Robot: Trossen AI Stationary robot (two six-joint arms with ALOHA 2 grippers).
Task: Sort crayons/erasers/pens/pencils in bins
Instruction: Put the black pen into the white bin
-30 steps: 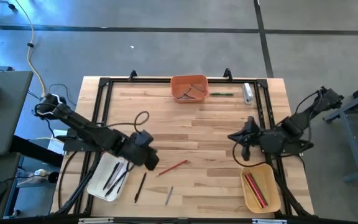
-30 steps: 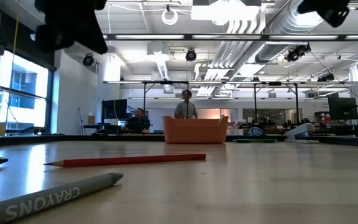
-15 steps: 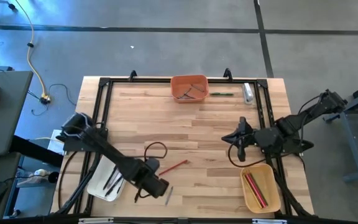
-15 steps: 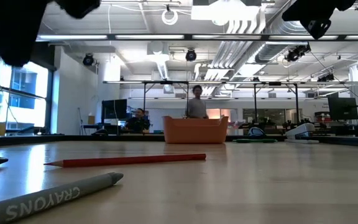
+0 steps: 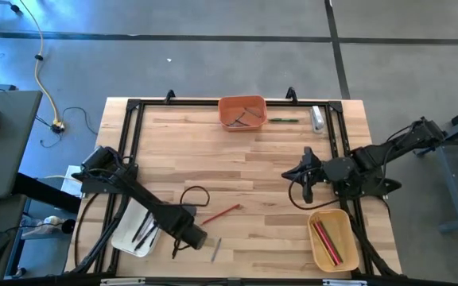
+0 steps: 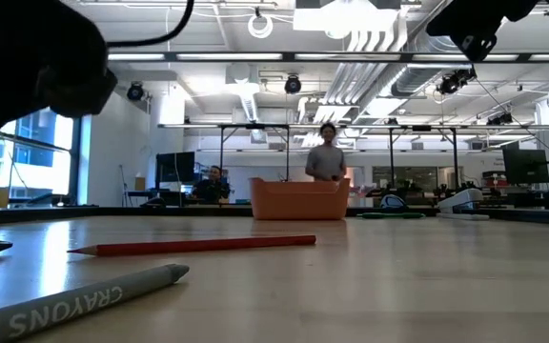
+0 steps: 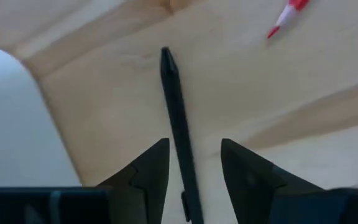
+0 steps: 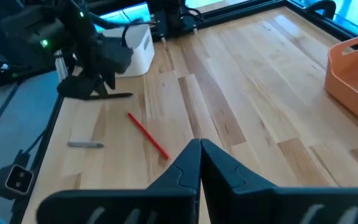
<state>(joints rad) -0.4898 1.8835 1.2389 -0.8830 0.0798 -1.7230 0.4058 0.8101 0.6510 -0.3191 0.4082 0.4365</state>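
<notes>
Down by the near edge of the table (image 5: 277, 159), a black pen (image 7: 178, 127) lies flat on the wood, and the left gripper (image 7: 194, 168) sits right over it with its fingers spread, one on each side of the pen, not pinching it. Just beside that pen sits the white bin (image 5: 136, 227), rounded corner showing in the left wrist view, with a couple of dark sticks lying in it. A red pencil (image 5: 222, 213) lies loose on the boards near the gripper, and a short grey crayon (image 5: 215, 249) rests closer to the near edge; the low view shows the word CRAYONS along its barrel.

Across at the near right corner, the tan-yellow bin (image 5: 331, 238) holds red sticks lying lengthwise. The right gripper (image 8: 199, 163) hovers above the table just beyond that bin, fingers pressed together, carrying nothing.

At the far edge, the orange bin (image 5: 242, 112) holds a few thin dark pieces, tangled together. Beside it, a green stick (image 5: 284, 120) lies on the table, and past that a silver-and-white stapler (image 5: 316, 118).

In the room beyond, a person (image 6: 327, 162) stands behind the orange bin.
</notes>
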